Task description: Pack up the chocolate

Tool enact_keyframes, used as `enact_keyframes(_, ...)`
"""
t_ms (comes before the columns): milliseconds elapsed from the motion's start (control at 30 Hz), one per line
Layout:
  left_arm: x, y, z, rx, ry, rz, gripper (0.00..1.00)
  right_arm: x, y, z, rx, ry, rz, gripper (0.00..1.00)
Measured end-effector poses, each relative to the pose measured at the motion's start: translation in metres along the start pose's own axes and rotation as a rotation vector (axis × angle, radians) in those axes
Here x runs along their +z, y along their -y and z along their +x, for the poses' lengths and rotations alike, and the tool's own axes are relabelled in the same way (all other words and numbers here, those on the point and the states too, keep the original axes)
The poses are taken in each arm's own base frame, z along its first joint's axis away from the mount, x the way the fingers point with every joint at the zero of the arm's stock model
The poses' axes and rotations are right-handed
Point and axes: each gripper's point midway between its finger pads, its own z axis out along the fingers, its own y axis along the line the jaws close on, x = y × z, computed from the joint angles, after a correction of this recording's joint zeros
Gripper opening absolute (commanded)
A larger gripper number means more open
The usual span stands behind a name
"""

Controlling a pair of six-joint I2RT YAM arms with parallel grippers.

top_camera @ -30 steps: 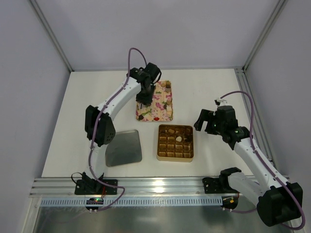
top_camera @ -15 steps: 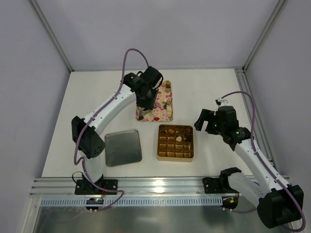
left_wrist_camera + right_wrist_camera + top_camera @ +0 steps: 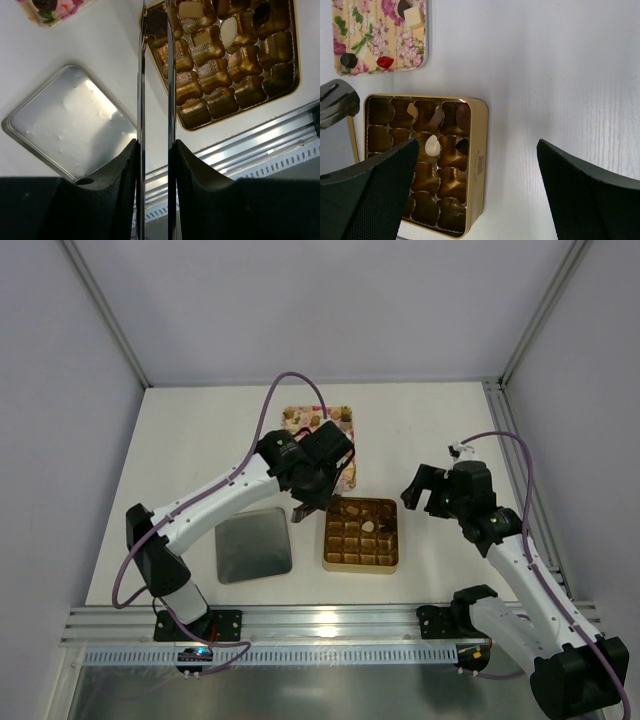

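Note:
The gold gridded box (image 3: pixel 361 566) lies mid-table, mostly empty, with a white chocolate (image 3: pixel 368 526) and a few dark ones in its far rows. My left gripper (image 3: pixel 300 511) has long thin metal blades. In the left wrist view it (image 3: pixel 155 10) is shut on a dark chocolate (image 3: pixel 158 24) over the box's corner cell. The pink floral tray (image 3: pixel 346 472) behind holds more pieces, half hidden by the left arm. My right gripper (image 3: pixel 425 490) is open and empty to the right of the box (image 3: pixel 480 155).
A silver metal lid (image 3: pixel 253 545) lies left of the box and also shows in the left wrist view (image 3: pixel 70 125). In the right wrist view the tray (image 3: pixel 370 40) shows dark (image 3: pixel 349 60), red (image 3: pixel 385 62) and pale (image 3: pixel 413 17) pieces. An aluminium rail runs along the near edge.
My left arm has swung from over the floral tray toward me, bringing its blades over the gold box's far left corner. The right arm has hardly moved.

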Motion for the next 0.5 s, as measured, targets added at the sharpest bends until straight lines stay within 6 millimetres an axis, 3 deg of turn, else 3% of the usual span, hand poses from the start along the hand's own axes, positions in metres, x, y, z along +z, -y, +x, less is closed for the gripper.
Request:
enact_keyframes(233,-0.005,0.017,0.029,0.02,-0.021,0.01,0.33,-0.003,0.0,0.0,0.004,0.007,-0.002,1.0)
enact_keyframes(500,-0.002,0.026,0.049,0.021,-0.037,0.005,0.35,-0.003,0.003,0.007,0.005,-0.005,0.004,1.0)
